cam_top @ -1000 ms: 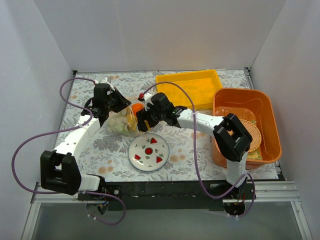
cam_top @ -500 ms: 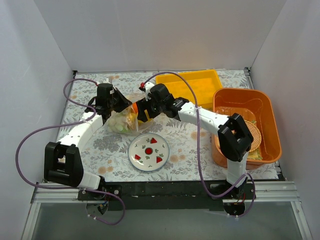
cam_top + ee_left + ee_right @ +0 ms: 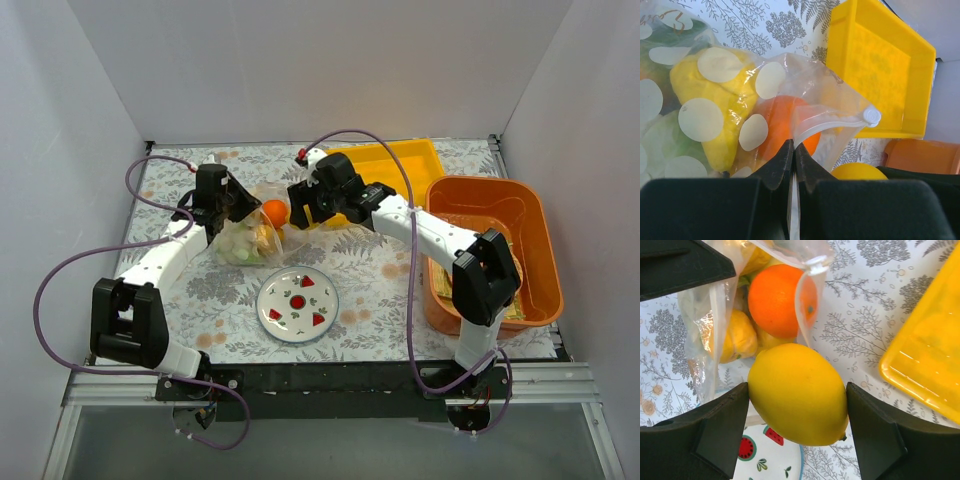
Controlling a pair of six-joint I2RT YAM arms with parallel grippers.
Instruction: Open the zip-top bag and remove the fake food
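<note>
Counting stuff up: one zip-top bag (image 3: 248,240), sitting on the flowery table (image 3: 360,285) just behind the one white plate (image 3: 298,303), a bit left of centre between the two arms. The left gripper (image 3: 792,150) has its jaws pinched tight on a fold of the bag's plastic near the mouth. The white zip strip (image 3: 840,121) curls off to the right of that pinch.

The right gripper (image 3: 797,407) is clamped around one yellow lemon (image 3: 796,382), with a finger pressed on each side. That lemon is outside the bag, just in front of the opening.

Inside the bag there's one orange (image 3: 777,300) right at the mouth. Next to it is at least one more yellow fruit (image 3: 737,337), maybe two, but the crinkles make it hard to count. There's also a bunch of pale round dots printed on the bag's plastic; I can make out a dozen or so from the left wrist view.

Off to the right there's one yellow tray (image 3: 385,172) and one orange bin (image 3: 480,186), side by side.
</note>
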